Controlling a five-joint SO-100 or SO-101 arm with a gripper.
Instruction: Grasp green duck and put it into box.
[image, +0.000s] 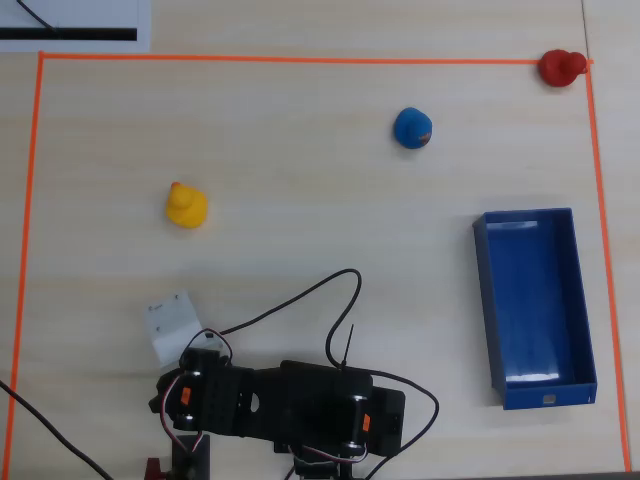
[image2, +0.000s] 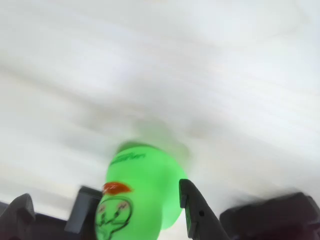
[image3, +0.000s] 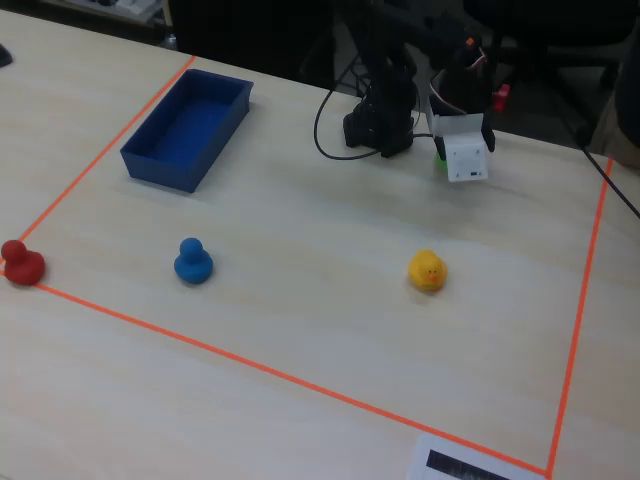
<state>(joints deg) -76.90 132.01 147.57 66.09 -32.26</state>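
Observation:
The green duck (image2: 142, 195) fills the lower middle of the blurred wrist view, its drawn face and orange beak turned toward the camera. My gripper (image2: 134, 189) has one dark finger (image2: 85, 210) on its left and one on its right, open around it. In the fixed view only a sliver of the green duck (image3: 438, 157) shows under the white wrist block. In the overhead view the duck is hidden beneath the arm. The dark blue box (image: 485, 290) lies at the right of the overhead view, empty, and at the back left of the fixed view (image3: 160, 165).
A yellow duck (image: 186, 206), a blue duck (image: 412, 128) and a red duck (image: 560, 68) stand on the wooden table inside an orange tape border (image: 300, 59). The arm's base and cables (image: 300, 400) sit at the near edge.

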